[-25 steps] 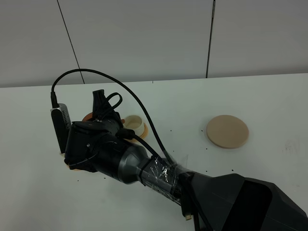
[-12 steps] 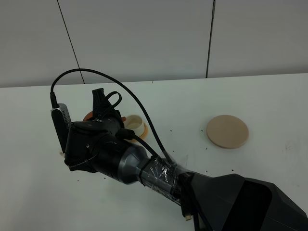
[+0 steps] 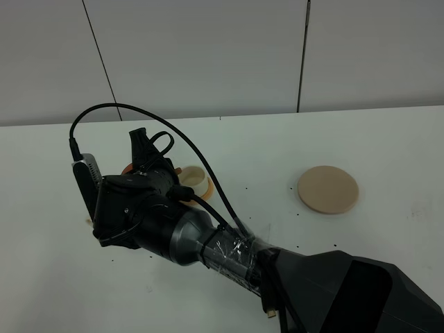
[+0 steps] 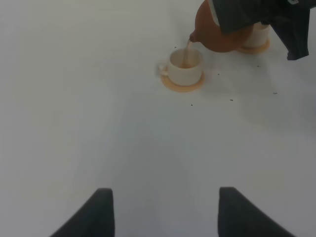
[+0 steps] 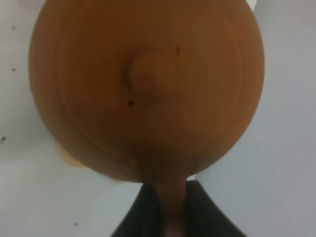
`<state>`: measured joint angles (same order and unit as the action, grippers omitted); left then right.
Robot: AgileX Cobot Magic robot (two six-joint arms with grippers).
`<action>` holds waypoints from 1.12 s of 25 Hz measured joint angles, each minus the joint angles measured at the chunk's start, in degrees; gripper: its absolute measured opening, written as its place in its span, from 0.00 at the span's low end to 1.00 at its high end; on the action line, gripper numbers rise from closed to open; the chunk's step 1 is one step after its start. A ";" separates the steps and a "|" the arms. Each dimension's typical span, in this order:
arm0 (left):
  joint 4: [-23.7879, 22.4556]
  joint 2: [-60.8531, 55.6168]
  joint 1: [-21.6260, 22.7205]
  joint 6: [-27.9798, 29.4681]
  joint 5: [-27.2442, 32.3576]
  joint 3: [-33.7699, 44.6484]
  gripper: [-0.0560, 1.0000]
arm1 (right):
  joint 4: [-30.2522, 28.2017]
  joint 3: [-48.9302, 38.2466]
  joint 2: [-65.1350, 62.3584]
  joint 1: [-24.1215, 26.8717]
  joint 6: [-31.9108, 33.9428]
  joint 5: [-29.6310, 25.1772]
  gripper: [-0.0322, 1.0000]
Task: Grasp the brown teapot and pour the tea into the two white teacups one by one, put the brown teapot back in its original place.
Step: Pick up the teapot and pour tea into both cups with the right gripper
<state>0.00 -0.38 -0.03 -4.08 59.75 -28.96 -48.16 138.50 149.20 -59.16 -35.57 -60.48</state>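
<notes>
From the high camera the bulky black right arm [image 3: 180,236] hides the squat reddish-brown clay teapot [image 4: 217,32] almost entirely; one small white cylindrical teacup [image 3: 195,179] on its orange saucer peeps past it. The left wrist view shows the pot tilted over the second white teacup [image 4: 185,65], with a thin stream of reddish-brown tea [image 4: 188,49] falling in. The right gripper [image 5: 170,210], blurred, is clamped on the pot's loop handle. The left gripper [image 4: 165,212] is half open and empty. A round pale beige coaster [image 3: 327,189] lies well apart on the white table [image 3: 388,139], with a grey panelled wall [image 3: 208,55] behind
</notes>
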 joint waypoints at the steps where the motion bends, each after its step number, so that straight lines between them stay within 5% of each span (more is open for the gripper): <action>1: 0.00 0.00 0.00 0.00 0.00 0.00 0.56 | 0.00 0.00 0.00 0.00 -0.16 0.00 0.12; 28: 0.00 0.00 0.00 -0.05 0.00 0.00 0.56 | -1.80 0.00 0.00 0.00 -3.31 0.05 0.12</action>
<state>0.00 -0.38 -0.03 -4.13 59.75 -28.96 -49.96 138.50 149.20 -59.16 -38.87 -60.43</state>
